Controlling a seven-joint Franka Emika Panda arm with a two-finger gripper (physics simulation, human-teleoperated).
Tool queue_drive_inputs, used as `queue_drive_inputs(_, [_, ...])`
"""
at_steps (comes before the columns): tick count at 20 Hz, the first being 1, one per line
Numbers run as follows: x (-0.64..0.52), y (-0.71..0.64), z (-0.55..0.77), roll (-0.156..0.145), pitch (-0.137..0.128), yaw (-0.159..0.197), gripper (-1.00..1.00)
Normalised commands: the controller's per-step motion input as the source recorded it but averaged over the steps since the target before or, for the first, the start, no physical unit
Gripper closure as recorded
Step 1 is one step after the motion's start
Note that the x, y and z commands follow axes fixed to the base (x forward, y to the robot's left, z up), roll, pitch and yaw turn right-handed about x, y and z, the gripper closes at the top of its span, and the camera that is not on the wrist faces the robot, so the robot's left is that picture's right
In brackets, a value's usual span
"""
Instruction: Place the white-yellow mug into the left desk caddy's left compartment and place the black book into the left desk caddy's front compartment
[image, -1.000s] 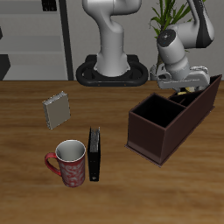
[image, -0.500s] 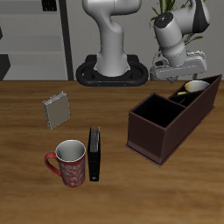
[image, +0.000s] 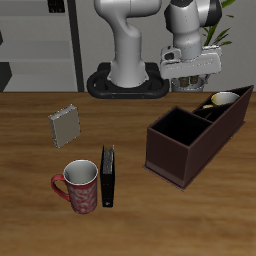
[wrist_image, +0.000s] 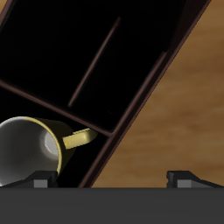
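Note:
The white-yellow mug (image: 222, 99) stands inside the end section of the left desk caddy (image: 190, 150), a long dark-brown box; only its rim shows over the wall. In the wrist view the mug (wrist_image: 31, 153) sits in that compartment with its handle toward a divider of the caddy (wrist_image: 140, 114). My gripper (image: 192, 85) hangs open and empty above the table, behind the caddy and apart from the mug. Its fingertips (wrist_image: 188, 178) stand wide apart with nothing between them. The black book (image: 107, 176) stands on edge near the table's front, beside a red mug.
A red patterned mug (image: 80, 185) stands right against the black book. A small grey booklet (image: 66, 125) stands farther back. The robot base (image: 125, 82) and a plant (image: 195, 20) are at the back.
The gripper has risen from over the caddy's end section and swung toward the robot base. The white-yellow mug stays in the compartment, released.

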Motion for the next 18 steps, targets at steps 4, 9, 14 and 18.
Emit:
queue_drive_inputs(4, [0.18,-0.43,0.24,-0.120,-0.023,0.045,-1.00])
queue_drive_inputs(9, [0.08,-0.40,0.21,-0.116,-0.013,0.060,-1.00])
queue_drive_inputs(14, [0.04,-0.33,0.24,-0.071,-0.031,0.059,-1.00])
queue_drive_inputs(18, [0.15,-0.51,0.22,-0.085,0.004,0.011,-1.00])
